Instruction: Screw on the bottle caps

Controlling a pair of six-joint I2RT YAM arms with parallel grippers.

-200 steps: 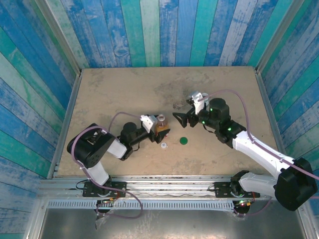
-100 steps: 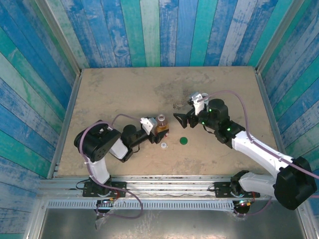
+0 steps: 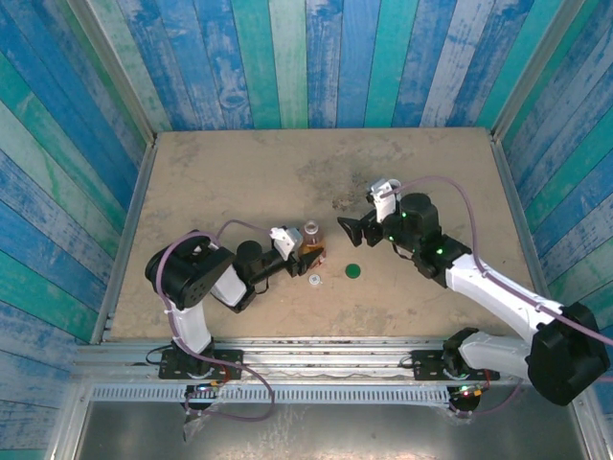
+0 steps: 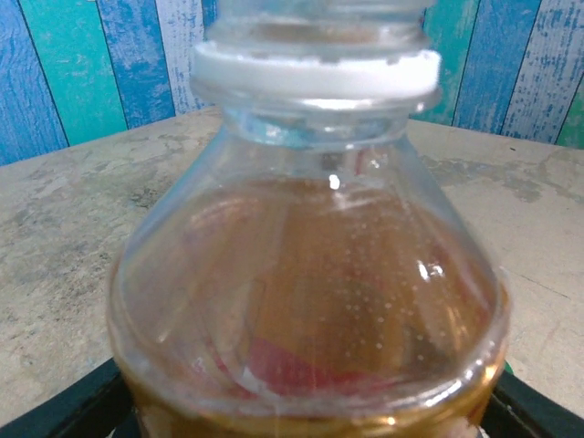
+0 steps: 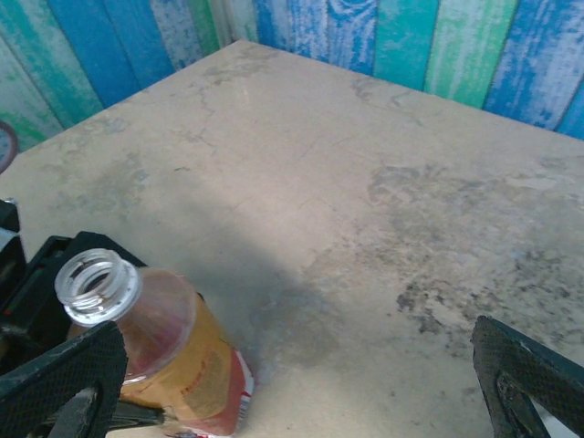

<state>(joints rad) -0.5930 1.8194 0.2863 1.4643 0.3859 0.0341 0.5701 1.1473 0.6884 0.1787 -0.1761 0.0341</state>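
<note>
Nearest on the table (image 3: 239, 172), lying flat: white cap (image 3: 315, 281) at 6 o'clock from the clear bottle (image 3: 311, 231), green cap (image 3: 352, 271) at 4 o'clock. Left hand (image 3: 305, 251) flanking that upright, uncapped bottle; clamped or just close, cannot tell. Beyond at 2 o'clock, right hand (image 3: 347, 232) spread wide, empty.

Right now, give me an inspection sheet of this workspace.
Surface: beige table, stained.
Job's things: amber bottle standing, uncapped; green cap and white cap loose on the table nearby.
Clutter: nothing seen.
Grippers: left gripper, jaws either side of the bottle, contact unclear; right gripper open, holding nothing.
Cables: purple cables looping along both arms.
Surroundings: blue-green plank walls.
</note>
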